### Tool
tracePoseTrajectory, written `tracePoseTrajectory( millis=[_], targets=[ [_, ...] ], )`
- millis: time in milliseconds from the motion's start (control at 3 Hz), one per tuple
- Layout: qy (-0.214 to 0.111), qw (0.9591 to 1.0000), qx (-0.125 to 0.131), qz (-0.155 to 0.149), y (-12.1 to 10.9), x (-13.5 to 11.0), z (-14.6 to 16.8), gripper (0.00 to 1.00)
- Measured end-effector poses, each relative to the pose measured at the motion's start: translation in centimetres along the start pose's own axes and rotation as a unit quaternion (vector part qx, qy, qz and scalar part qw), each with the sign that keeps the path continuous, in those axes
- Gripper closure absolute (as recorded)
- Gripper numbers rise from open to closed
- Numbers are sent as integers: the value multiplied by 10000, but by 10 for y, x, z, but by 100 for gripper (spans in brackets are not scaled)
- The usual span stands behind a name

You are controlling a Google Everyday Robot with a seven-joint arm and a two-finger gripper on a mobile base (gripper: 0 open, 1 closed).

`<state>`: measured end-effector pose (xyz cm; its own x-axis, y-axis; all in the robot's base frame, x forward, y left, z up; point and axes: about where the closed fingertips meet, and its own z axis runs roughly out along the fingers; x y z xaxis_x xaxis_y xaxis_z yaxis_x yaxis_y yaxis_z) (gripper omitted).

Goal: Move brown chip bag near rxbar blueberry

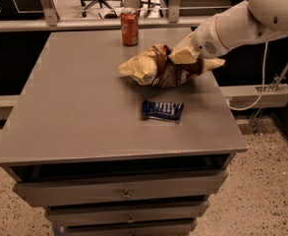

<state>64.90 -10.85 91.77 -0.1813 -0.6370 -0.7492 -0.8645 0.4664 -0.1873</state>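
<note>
Camera view has the end effector (185, 58) at about 2 o'clock from the middle of the counter (74, 112), starting to open at the middle of the brown chip bag (156, 70). The bag hangs from its middle, its pale left end pointing toward 9 o'clock, and I judge it is just off the surface or barely brushing it. The rxbar blueberry (162, 110) lies flat at 6 o'clock from the bag, near it but clearly apart, and not far from the counter's right edge. A red soda can (129, 27) stands upright at 12 o'clock by the far edge, beside the bag's left end but not touching it. I'd call the task most of the way there; what's left is a short carry toward 6 o'clock and a set-down. My worries are these: the grip is on the crinkled, slippery middle, so the bag could slide out and land wherever it falls. The left end could sweep the bar toward 3 o'clock and off the counter if I come in too low. Setting down too far toward 6 o'clock would bury the bar rather than sit beside it. A swing back toward 12 o'clock could tip the can.
</note>
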Motion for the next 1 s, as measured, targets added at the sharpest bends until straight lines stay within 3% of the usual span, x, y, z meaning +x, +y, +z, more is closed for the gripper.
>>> tracePoseTrajectory(
  millis=[333,667,1000],
  targets=[
    [160,9998,115,86,10,4,-2,59],
    [319,9991,191,202,22,7,-4,28],
    [365,9987,235,253,26,7,-5,5]
  ],
)
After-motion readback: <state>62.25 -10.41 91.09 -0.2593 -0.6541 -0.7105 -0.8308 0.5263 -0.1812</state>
